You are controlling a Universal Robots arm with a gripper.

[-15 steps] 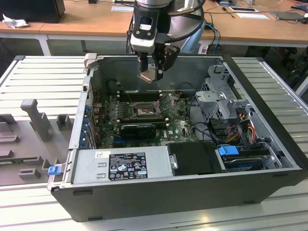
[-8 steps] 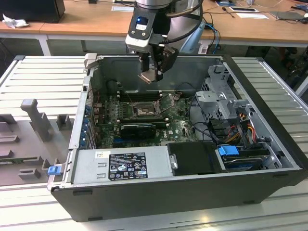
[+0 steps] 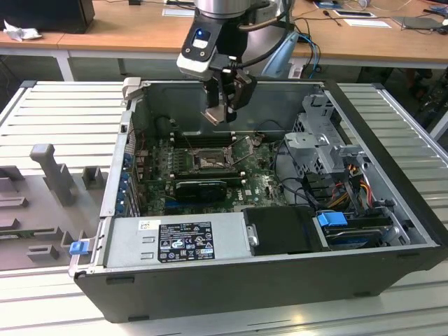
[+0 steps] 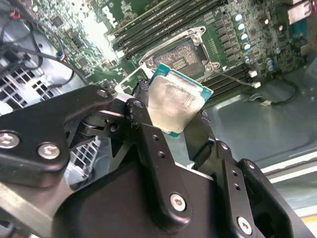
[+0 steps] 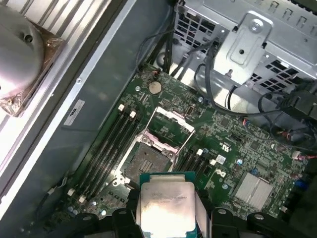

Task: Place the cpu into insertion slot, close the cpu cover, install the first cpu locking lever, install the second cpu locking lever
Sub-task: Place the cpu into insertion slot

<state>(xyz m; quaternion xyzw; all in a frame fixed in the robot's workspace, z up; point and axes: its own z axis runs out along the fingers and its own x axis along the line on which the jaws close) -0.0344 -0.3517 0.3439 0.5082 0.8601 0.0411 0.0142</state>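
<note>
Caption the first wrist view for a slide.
The cpu, gripped in the jaws, hangs above the insertion slot, whose cpu cover stands open.

Open black computer case (image 3: 231,280) on a slatted grey surface (image 3: 63,112), labelled power supply (image 3: 178,241) inside, silver drive cage (image 3: 318,136), black cables (image 5: 282,124), grey fixture blocks (image 3: 52,171) alongside.

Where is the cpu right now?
In the exterior view, the cpu is held in the gripper, above the insertion slot inside the open computer case.
</note>
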